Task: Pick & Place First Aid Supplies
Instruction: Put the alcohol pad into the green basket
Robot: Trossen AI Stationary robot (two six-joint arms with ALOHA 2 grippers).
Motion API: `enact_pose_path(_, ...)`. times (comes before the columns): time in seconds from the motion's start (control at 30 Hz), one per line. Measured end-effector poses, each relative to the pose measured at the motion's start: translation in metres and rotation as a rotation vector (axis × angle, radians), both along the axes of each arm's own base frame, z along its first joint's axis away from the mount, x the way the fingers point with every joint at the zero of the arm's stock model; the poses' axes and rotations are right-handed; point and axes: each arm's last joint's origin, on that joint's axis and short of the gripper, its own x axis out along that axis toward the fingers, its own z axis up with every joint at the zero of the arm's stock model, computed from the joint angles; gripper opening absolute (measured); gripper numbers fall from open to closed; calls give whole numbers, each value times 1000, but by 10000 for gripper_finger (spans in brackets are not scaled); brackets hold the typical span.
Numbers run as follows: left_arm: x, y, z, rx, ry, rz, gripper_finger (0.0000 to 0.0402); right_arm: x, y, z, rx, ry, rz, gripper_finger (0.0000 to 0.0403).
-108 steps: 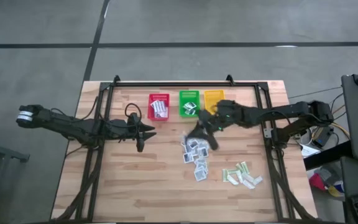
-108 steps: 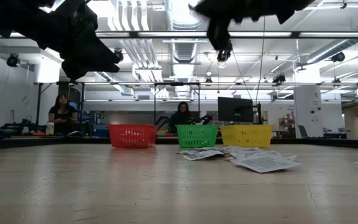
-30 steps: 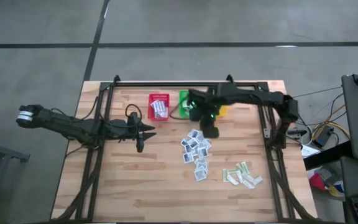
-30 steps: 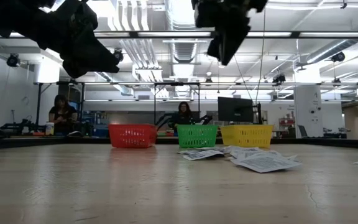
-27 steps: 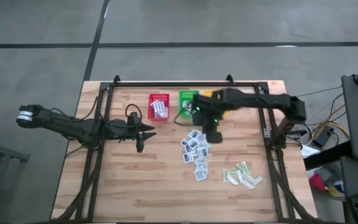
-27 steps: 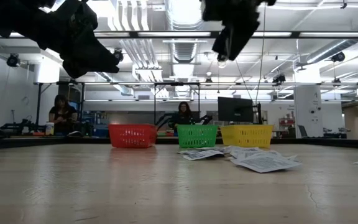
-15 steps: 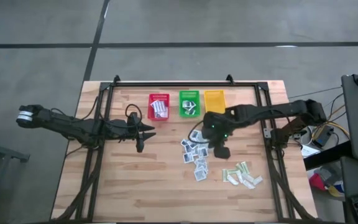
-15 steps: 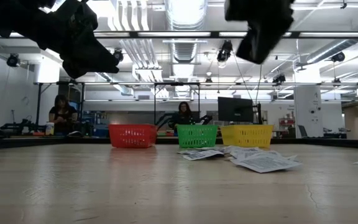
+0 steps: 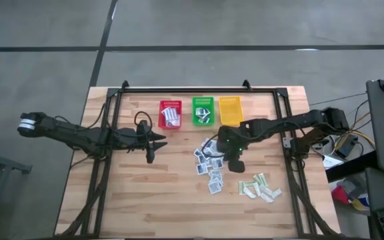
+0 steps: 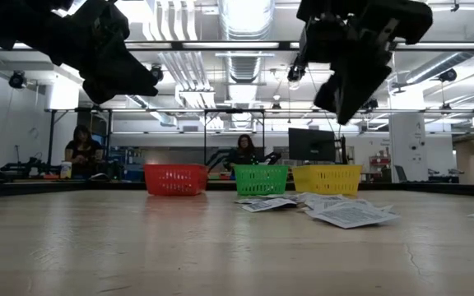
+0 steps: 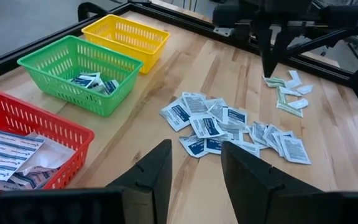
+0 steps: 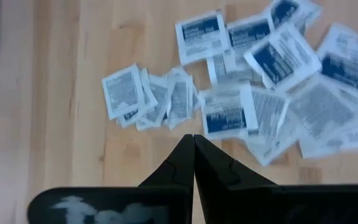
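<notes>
Packets [image 9: 211,167] overlap below our right gripper [image 9: 235,165], whose closed, empty fingers could drag several if lowered.

printed square packets [image 12: 227,115], blue label blocks, no text legible

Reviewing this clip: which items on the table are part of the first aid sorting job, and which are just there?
Part of the job:
- square white-blue packets loose mid-table
- green-beige strips near the right arm
- striped oblong packets in the red basket
- green basket, yellow basket
- right gripper, shut, over the pile

Just there:
- black table frame
- left gripper, waiting open
</notes>
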Motion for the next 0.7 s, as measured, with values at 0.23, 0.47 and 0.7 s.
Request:
enact_pose_path(0.23, 0, 0, 0, -20, -4, 7, 133, 3, 0, 0, -41, -70, 69, 47)
enact_pose_path(0.47, 0, 0, 0, -26, -5, 10, 133, 22, 0, -9, -85, -60, 157, 109)
enact_pose_path(0.7, 0, 0, 0, -47, -8, 15, 133, 50, -4, -37, -113, 79, 241, 140)
